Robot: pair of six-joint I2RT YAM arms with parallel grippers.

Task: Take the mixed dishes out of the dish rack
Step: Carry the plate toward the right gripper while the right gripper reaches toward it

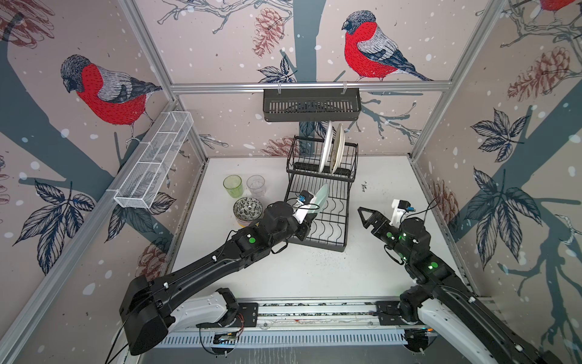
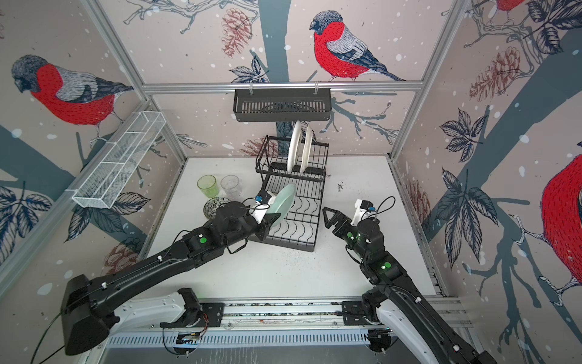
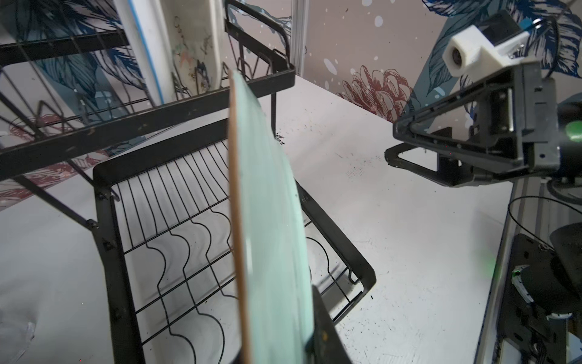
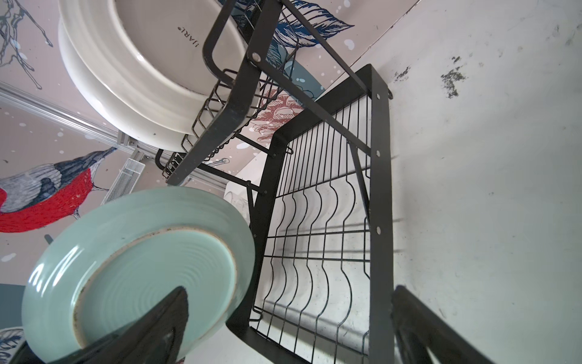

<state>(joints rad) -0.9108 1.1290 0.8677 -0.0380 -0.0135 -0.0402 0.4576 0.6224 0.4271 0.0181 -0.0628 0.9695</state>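
At the far left of the white surface stand the green glass and the clear glass, side by side, with a stack of bowls just in front of them; the topmost shows a dark floral pattern inside. Next comes the left hand, its fingers pinched nearly together on the rim of the pale green plate, which it holds on edge, tilted, above the left part of the lower grid tray of the dish rack. In the rack's raised back tier two plates stand upright in the slots, close together. Right of the rack, clear of it, the right hand hangs with its fingers spread wide, holding and touching nothing, pointing toward the rack.
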